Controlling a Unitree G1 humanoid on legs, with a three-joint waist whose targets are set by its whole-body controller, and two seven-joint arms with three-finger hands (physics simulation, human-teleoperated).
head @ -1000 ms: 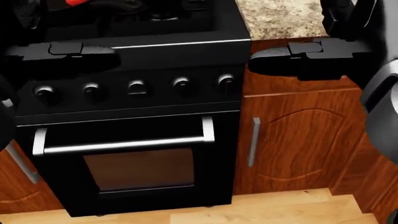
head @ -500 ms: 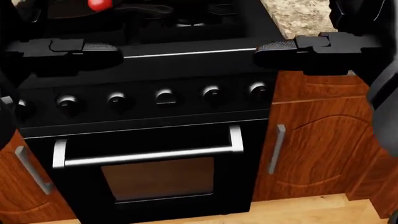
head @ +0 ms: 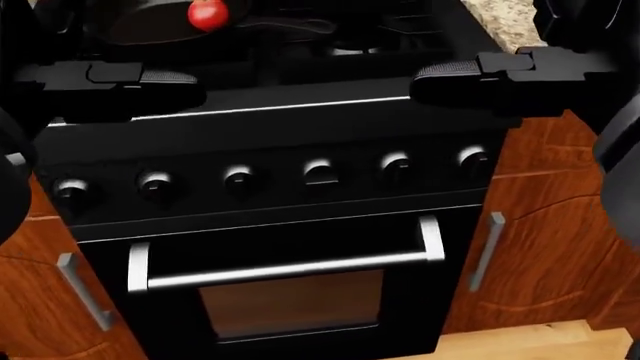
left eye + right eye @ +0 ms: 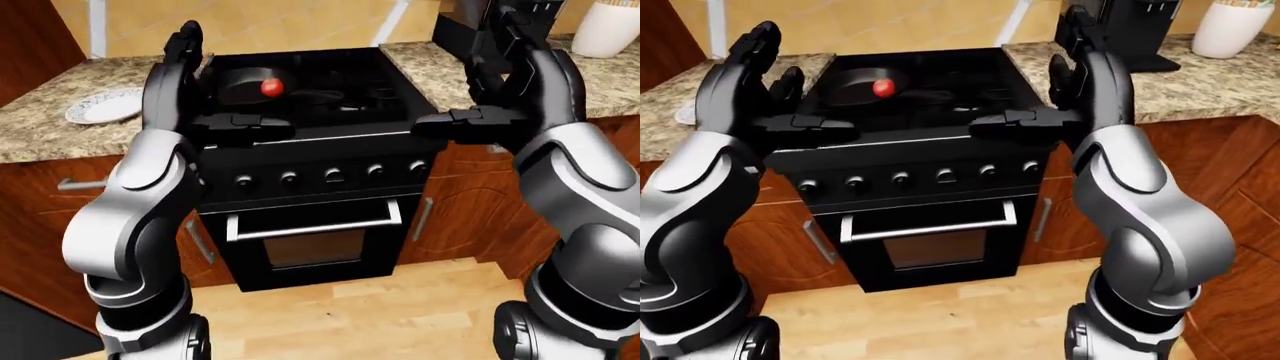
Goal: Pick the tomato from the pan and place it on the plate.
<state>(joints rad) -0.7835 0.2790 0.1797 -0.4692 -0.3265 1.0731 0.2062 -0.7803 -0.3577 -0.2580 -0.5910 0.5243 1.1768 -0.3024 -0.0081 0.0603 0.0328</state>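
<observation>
A red tomato (image 4: 270, 87) lies in a black pan (image 4: 236, 78) on the stove's left burner; in the head view the tomato (image 3: 208, 13) shows at the top edge. On the granite counter left of the stove rests a white plate (image 4: 100, 105). My left hand (image 4: 790, 82) is raised and open, fingers up and thumb pointing inward, on the near side of the pan and apart from it. At the same height my right hand (image 4: 1030, 71) is open over the stove's right edge. Neither hand holds anything.
The black stove (image 3: 300, 112) has a row of knobs (image 3: 318, 171) and an oven handle (image 3: 290, 268). Wooden cabinets (image 4: 470, 210) flank it. On the right counter stand a black appliance (image 4: 1140, 30) and a white jar (image 4: 610, 26). Wood floor (image 4: 350, 315) lies below.
The camera has moved: in the head view the stove slid right and down, and the tomato and pan came further into sight. Both hands keep their raised, open pose.
</observation>
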